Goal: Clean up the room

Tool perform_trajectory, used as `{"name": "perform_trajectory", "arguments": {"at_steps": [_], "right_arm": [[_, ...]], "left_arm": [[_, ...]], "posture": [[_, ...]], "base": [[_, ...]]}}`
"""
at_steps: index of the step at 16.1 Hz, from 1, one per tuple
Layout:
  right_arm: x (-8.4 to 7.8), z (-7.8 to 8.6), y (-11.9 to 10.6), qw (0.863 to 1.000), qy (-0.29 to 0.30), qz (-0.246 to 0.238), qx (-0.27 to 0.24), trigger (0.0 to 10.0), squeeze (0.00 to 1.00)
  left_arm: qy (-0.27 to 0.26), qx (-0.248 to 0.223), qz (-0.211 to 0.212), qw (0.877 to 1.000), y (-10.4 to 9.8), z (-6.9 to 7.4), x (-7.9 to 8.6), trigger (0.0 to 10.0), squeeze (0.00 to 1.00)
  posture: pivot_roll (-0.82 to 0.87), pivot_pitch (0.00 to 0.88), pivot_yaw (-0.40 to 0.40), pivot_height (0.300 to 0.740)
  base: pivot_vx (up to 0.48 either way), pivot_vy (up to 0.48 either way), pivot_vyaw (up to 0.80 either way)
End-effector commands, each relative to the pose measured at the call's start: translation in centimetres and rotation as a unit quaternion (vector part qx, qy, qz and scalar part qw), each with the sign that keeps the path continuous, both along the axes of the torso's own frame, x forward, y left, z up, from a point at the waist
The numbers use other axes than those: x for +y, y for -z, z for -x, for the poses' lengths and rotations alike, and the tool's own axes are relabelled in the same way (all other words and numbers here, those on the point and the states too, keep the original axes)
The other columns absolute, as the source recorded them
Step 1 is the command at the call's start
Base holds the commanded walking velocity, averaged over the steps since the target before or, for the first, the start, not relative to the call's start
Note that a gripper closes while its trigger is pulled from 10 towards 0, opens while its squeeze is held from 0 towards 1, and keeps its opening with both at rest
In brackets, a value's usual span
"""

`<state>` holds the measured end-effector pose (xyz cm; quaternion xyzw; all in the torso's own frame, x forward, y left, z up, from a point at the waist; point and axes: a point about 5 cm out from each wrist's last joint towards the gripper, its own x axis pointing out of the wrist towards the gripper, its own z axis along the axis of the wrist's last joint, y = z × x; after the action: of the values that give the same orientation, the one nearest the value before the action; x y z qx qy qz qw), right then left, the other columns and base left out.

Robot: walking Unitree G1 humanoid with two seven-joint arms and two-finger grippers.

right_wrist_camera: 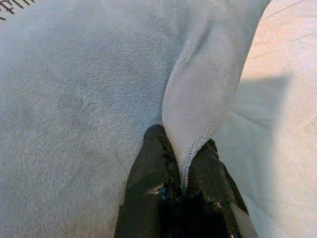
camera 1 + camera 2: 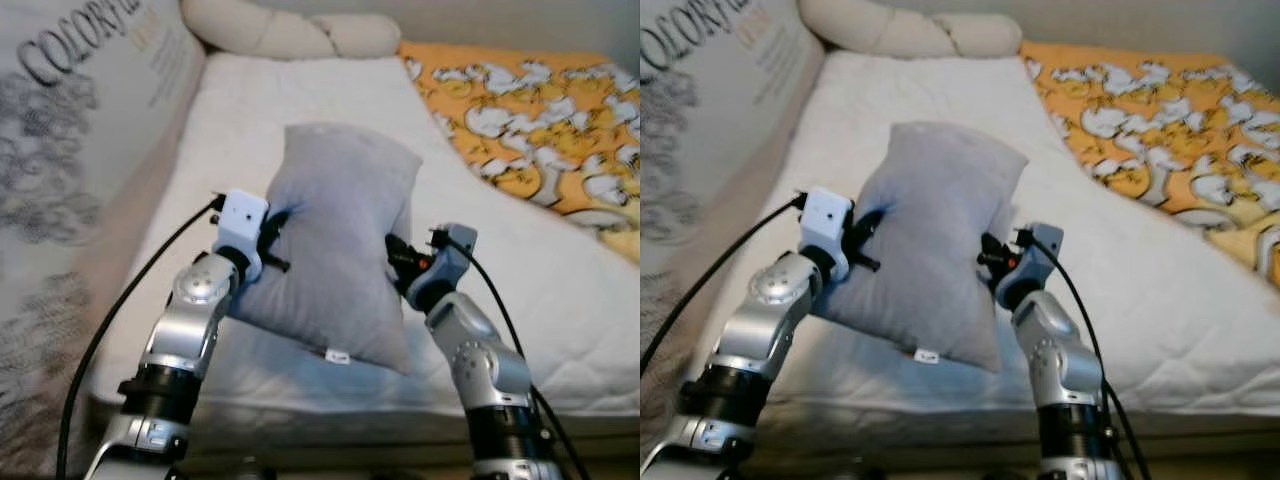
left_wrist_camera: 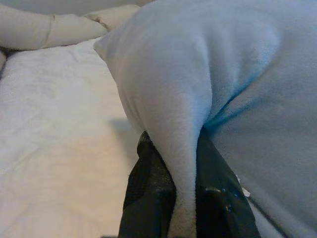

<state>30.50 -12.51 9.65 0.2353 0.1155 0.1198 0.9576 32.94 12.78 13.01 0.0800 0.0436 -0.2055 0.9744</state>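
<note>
A grey pillow [image 2: 335, 240] is held up over the near part of a white mattress [image 2: 250, 110]. My left gripper [image 2: 272, 240] pinches the pillow's left edge, and the left wrist view shows a fold of grey fabric [image 3: 178, 163] clamped between its black fingers [image 3: 148, 193]. My right gripper [image 2: 395, 255] pinches the right edge; in the right wrist view the pillow's seam [image 1: 190, 148] sits squeezed between its fingers [image 1: 148, 183]. The pillow [image 2: 930, 230] hangs tilted, its far corner up and a small white tag at its near bottom edge.
A cream bolster pillow [image 2: 290, 30] lies at the head of the mattress. An orange blanket with a white pattern [image 2: 540, 120] covers the right side. A printed panel with lettering [image 2: 70, 130] stands along the left. The mattress front edge [image 2: 330, 400] is just ahead of my arms.
</note>
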Motion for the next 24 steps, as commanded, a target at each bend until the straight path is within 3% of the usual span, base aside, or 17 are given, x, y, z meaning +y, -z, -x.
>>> {"name": "perform_trajectory", "arguments": {"at_steps": [1,6,13,19,24], "right_arm": [[-0.9,-0.1,-0.5,1.0,0.016,0.005,-0.01,10.0,0.0],[-0.8,-0.1,-0.4,1.0,0.019,0.005,-0.008,10.0,0.0],[-0.8,0.0,-0.3,1.0,0.021,0.003,-0.001,10.0,0.0],[-0.8,0.1,-0.2,0.999,-0.033,0.039,-0.003,10.0,0.0],[0.0,0.3,-0.2,0.995,-0.073,0.061,-0.007,10.0,0.0]], "left_arm": [[0.015,-0.023,0.001,1.0,-0.9,-0.2,-1.1,10.0,0.0],[0.017,-0.023,-0.003,1.0,-0.9,-0.2,-1.0,10.0,0.0],[0.011,-0.023,-0.011,1.0,-0.9,-0.4,-0.9,10.0,0.0],[0.004,-0.025,-0.002,1.0,-1.3,-0.7,-0.4,10.0,0.0],[-0.005,-0.023,-0.002,1.0,-1.4,-0.9,0.1,10.0,0.0]], "posture": [[0.04,0.0,-0.032,0.74],[0.04,0.0,-0.033,0.74],[0.04,0.0,-0.025,0.74],[0.05,0.0,-0.024,0.74],[0.04,0.0,-0.016,0.74]], "base": [[0.0,0.345,0.0],[0.0,0.343,0.0],[0.0,0.0,0.0],[0.0,0.0,0.0],[0.343,0.0,0.8]]}}
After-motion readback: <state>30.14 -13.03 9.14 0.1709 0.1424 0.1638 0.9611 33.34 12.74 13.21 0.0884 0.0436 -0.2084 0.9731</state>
